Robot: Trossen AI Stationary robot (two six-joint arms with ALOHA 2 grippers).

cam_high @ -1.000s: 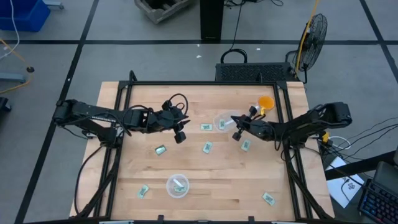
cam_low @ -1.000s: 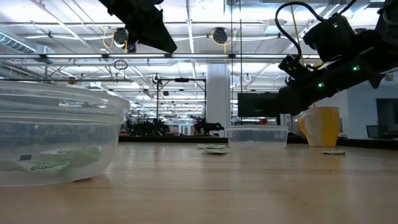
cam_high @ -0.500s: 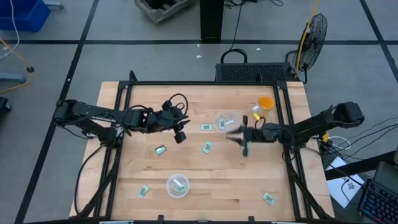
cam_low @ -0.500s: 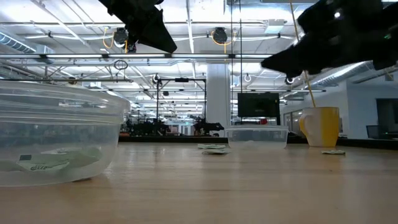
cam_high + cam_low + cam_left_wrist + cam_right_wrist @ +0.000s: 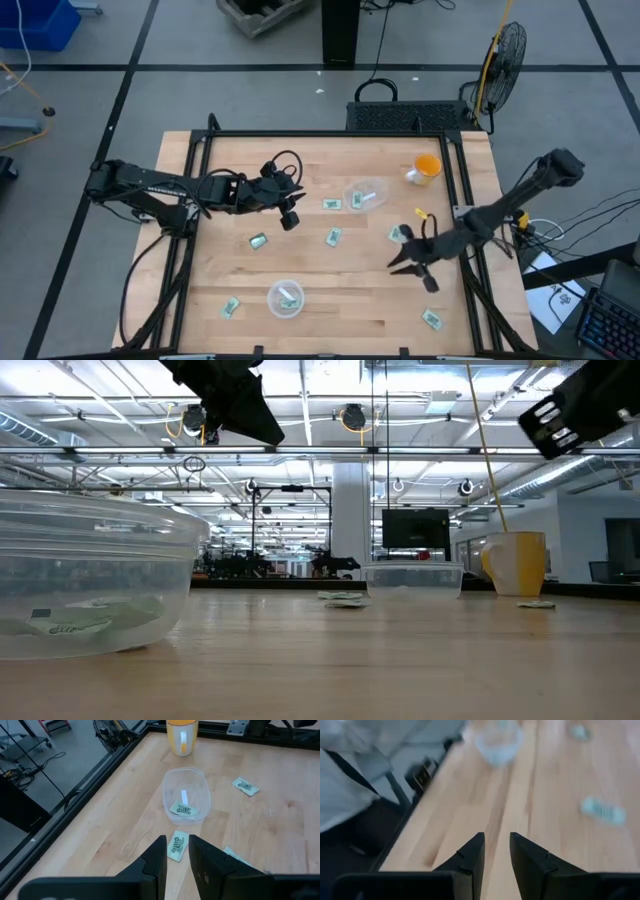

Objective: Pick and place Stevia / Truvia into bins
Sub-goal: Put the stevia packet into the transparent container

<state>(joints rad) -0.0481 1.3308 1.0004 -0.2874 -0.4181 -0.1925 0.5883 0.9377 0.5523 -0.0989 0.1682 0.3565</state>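
Right wrist view is smeared: a clear round plastic bowl (image 5: 497, 742) and one green-and-white paper sachet (image 5: 602, 811) ahead of the right gripper (image 5: 496, 851) are only blobs. That gripper's fingers stand slightly apart, empty.

Light wooden table (image 5: 330, 300) inside a black frame, grey floor around, orange cup (image 5: 427, 166) near the far edge, workshop with ceiling lights behind.

The right gripper (image 5: 415, 265) has swung away from the far clear bowl (image 5: 364, 193) toward the near right side since a second ago; a sachet (image 5: 431, 319) lies just nearer than it. The left gripper (image 5: 290, 214) hasn't moved, fingers (image 5: 159, 855) slightly parted, a sachet (image 5: 177, 845) just past them, the far bowl (image 5: 186, 795) beyond holding one.
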